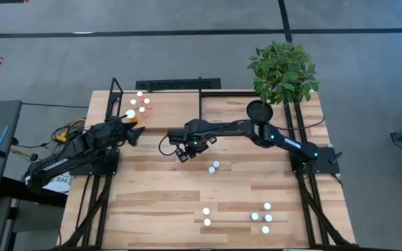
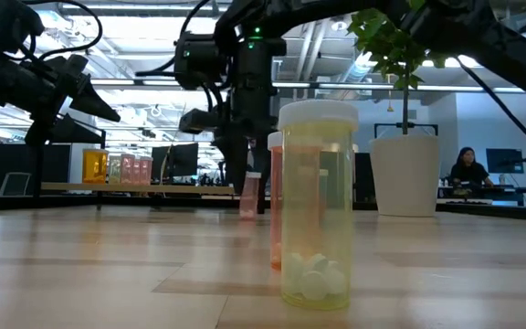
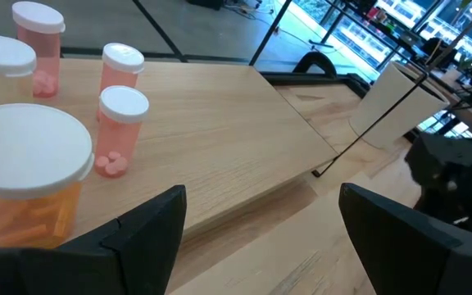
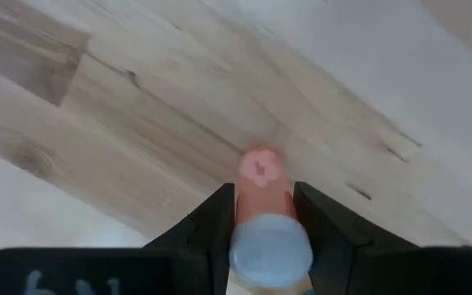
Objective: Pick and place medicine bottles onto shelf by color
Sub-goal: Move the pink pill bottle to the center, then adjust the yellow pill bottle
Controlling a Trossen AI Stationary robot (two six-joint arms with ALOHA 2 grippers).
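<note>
From above you see the plank table (image 1: 187, 202) filling the middle of the view, and at about one o'clock on it the leafy plant (image 1: 283, 70) in its white pot (image 2: 405, 175). The shelf (image 1: 169, 108), a light board framed in thin black rods, lies along the far edge from eleven to twelve o'clock. Your right arm reaches from the three o'clock side toward the centre, and the right gripper (image 4: 262, 215) sits just short of the shelf's near edge, its fingers closed narrow around a pink bottle (image 4: 260, 176) with a white cap, held above the boards; in the low view that bottle (image 2: 251, 196) hangs below the gripper. Your left arm comes in from nine o'clock, and the left gripper (image 3: 260, 225) hovers at the shelf's left end with its fingers spread wide and nothing between them. Just ahead of it on the shelf stand a large orange bottle (image 3: 24, 192) and three small pink bottles (image 3: 120, 129), all white-capped. On the open table, two bottles (image 1: 213, 167) stand just right of centre, two more (image 1: 206, 216) at six o'clock, and a cluster of four (image 1: 264, 217) at about five o'clock. In the low view a yellowish bottle (image 2: 317, 201) with white pills stands closest to the camera.
</note>
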